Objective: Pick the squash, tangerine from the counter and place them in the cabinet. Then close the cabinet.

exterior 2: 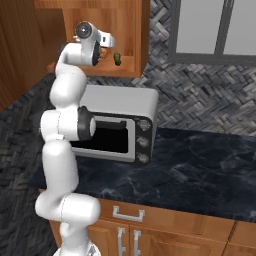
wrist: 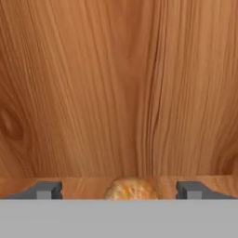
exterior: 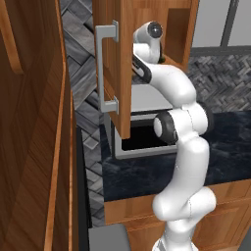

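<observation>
The cabinet hangs open above the counter, and my arm reaches up into it. In the hand view the tangerine rests on the wooden shelf, low between my fingertips. My gripper is open, its jaws wide apart and clear of the fruit on both sides. The squash lies on the same shelf, a little to the right of my hand in the right base view. The cabinet's back wall is close in front of the hand.
The cabinet door with its silver bar handle swings out to the left of my arm. A silver toaster oven stands on the counter right under the cabinet. A tall wooden panel is at the left.
</observation>
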Controlling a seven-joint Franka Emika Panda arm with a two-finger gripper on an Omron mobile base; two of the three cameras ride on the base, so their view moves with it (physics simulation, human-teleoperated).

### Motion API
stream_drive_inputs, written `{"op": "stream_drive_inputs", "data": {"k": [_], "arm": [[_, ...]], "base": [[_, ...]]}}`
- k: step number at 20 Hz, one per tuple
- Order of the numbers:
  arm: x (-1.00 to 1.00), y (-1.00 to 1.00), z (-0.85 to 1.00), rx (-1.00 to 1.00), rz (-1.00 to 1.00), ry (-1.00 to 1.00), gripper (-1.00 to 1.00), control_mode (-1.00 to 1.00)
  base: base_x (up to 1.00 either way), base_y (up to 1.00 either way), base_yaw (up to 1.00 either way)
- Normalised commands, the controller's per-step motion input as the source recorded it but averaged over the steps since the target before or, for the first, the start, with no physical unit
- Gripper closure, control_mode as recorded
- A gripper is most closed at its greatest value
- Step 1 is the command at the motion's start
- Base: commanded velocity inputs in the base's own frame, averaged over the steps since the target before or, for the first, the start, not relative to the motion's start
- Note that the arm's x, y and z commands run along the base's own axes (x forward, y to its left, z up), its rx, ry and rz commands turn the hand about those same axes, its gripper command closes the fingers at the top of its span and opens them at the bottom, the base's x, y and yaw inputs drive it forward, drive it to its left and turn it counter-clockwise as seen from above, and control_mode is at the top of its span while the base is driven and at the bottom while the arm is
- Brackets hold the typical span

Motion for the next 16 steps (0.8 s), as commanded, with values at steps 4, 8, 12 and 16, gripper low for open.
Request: {"op": "stream_drive_inputs", "data": {"k": [4, 8, 12, 16], "arm": [[-1.00, 0.04, -0.12, 0.00, 0.00, 0.02, -1.00, -1.00], [-1.00, 0.00, -0.64, 0.00, 0.00, 0.00, -1.00, -1.00], [-1.00, -0.03, -0.12, 0.00, 0.00, -0.06, -1.00, -1.00], [-1.00, -0.19, 0.24, 0.00, 0.00, -0.04, -1.00, -1.00]], "base": [[0.00, 0.00, 0.00], [0.00, 0.00, 0.00], [0.00, 0.00, 0.00], [0.00, 0.00, 0.00]]}}
